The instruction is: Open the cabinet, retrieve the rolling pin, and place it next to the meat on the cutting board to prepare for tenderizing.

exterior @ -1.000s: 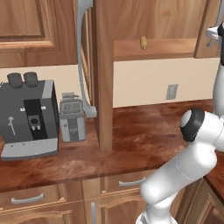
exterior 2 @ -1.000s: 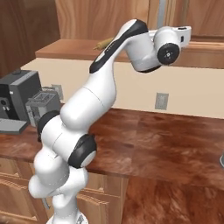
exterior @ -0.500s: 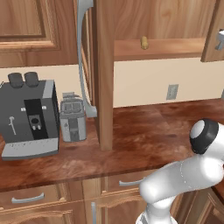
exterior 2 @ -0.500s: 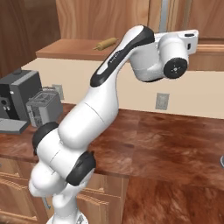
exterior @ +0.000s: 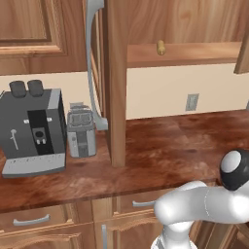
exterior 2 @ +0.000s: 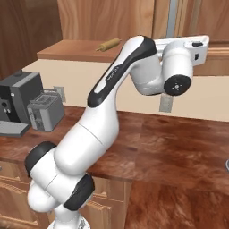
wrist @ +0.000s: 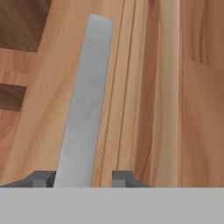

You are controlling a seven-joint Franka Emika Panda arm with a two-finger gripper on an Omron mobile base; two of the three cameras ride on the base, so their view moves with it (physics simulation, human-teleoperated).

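One step looks underway: the cabinet (exterior: 116, 82) stands open, the gripper (wrist: 83, 179) has its fingers parted around the grey handle (wrist: 83, 105), and the rolling pin (exterior 2: 108, 44), upper centre, lies untouched on its shelf (exterior 2: 71, 48).

Coffee machine (exterior: 33, 129) beside toaster (exterior: 81, 130); wall outlet (exterior: 191, 102) behind counter (exterior: 160, 146).

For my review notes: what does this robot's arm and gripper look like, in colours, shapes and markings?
The arm is glossy white, built of rounded tubular links with black bands and black round caps at the joints. A black stripe with small pale lettering, too small to read, runs along one link. No loose cables show. The gripper has two small, blocky dark grey fingertips.
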